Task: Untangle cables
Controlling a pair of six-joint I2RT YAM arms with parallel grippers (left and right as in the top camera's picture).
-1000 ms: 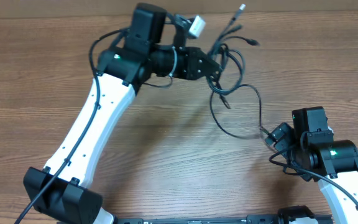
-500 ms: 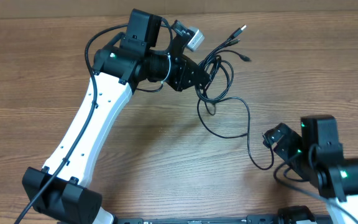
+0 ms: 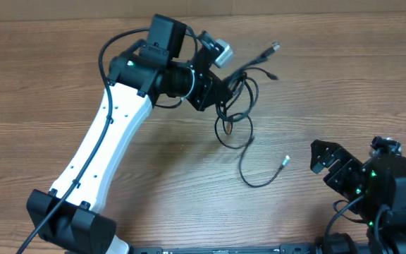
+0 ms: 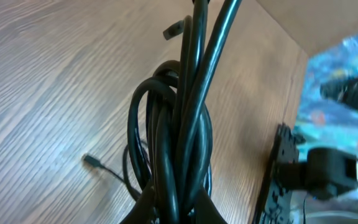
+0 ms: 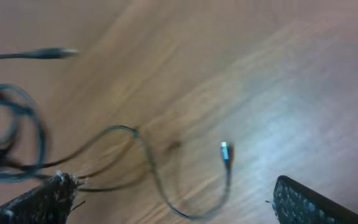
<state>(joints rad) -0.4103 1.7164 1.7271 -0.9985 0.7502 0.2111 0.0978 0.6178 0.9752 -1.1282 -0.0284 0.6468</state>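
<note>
The cables (image 3: 240, 90) are thin black cords bunched into a knotted bundle at the upper middle of the wooden table (image 3: 62, 70). My left gripper (image 3: 223, 99) is shut on that bundle. In the left wrist view the cables (image 4: 179, 118) rise straight out from between the closed left gripper (image 4: 174, 206). One loose strand (image 3: 249, 176) curls down across the table and ends in a silver plug (image 3: 285, 161). My right gripper (image 3: 332, 166) stands open at the lower right, apart from that plug. The right wrist view shows the plug (image 5: 224, 150) lying free ahead of the open right gripper (image 5: 179, 202).
Another plug end (image 3: 273, 48) sticks out from the bundle toward the table's far edge. The left arm's white link (image 3: 108, 134) crosses the left half of the table. Cardboard (image 3: 294, 5) borders the far side.
The left gripper has drawn the bundle to the left and lowered it. The right arm has lifted, and the trailing strand's plug now lies free on the table.
</note>
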